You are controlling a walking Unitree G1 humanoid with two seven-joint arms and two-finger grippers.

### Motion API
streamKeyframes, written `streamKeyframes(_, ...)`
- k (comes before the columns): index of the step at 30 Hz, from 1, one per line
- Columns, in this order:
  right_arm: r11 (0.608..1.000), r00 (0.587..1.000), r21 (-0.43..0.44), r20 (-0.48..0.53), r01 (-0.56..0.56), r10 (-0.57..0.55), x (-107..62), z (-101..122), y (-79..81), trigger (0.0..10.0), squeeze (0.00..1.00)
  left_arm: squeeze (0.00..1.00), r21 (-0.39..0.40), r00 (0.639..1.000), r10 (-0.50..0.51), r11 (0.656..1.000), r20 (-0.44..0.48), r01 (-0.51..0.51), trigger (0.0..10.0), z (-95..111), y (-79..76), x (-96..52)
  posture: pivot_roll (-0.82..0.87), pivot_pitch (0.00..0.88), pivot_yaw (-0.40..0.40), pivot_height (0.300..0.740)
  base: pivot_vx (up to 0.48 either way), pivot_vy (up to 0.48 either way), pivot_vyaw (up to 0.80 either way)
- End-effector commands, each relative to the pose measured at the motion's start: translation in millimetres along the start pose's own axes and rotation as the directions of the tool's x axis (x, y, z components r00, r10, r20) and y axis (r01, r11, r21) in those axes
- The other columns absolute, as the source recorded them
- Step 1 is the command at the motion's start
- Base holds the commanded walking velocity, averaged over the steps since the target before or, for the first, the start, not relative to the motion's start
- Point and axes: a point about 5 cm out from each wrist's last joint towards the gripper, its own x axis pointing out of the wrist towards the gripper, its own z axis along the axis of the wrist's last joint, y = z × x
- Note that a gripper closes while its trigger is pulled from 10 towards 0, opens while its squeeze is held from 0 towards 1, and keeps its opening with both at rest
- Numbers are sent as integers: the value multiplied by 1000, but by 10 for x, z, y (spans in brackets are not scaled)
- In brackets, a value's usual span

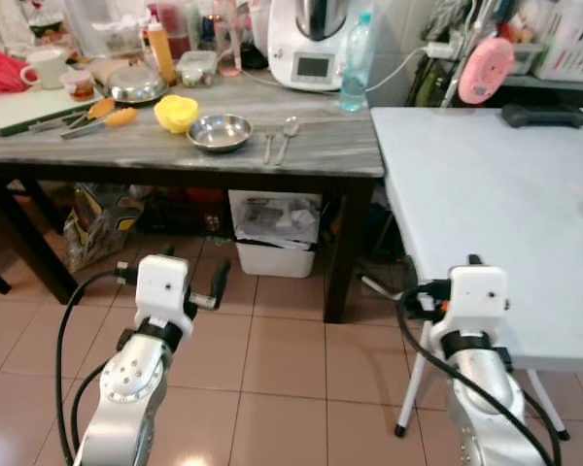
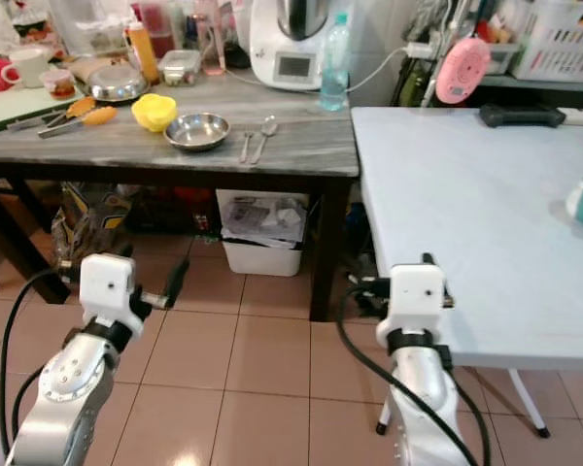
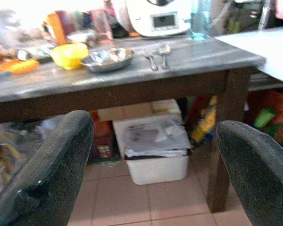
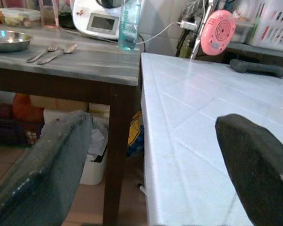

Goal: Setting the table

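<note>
left hand [image 3: 153,155]: fingers spread wide, holding nothing, high over the tiled floor, facing the grey counter [image 1: 321,146]
right hand [image 4: 155,165]: fingers spread, holding nothing, at the near edge of the white counter [image 1: 486,184]
steel bowl [image 1: 220,132]: on the grey counter, near its front edge
yellow bowl [image 1: 176,113]: just beside the steel bowl, on its left
fork [image 1: 268,147]: right of the steel bowl
spoon [image 1: 288,136]: next to the fork, roughly parallel
water bottle [image 1: 355,63]: upright at the back right of the grey counter
white bin [image 1: 275,233]: on the floor under the grey counter
</note>
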Motion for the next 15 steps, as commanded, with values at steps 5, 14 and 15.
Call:
streamKeyframes(5, 1000, 1000, -7, -5, 15, -15, 9, -1, -31, 10000, 0, 0, -1, 1000, -20, 1000, 13, 20, 10000, 36, -23, 24, 14, 41, 58, 740, 0, -480, -239)
streamKeyframes(14, 1000, 1000, -13, 4, 19, -19, 44, 8, -43, 10000, 0, 0, 0, 1000, -23, 1000, 16, 23, 10000, 32, -21, 34, 19, 30, 52, 740, 0, -480, -650)
streamKeyframes(15, 1000, 1000, -12, 6, 19, -19, 49, 11, -43, 10000, 0, 0, 1, 1000, -23, 1000, 17, 23, 10000, 31, -16, 30, 20, 30, 52, 740, 0, -480, -431)
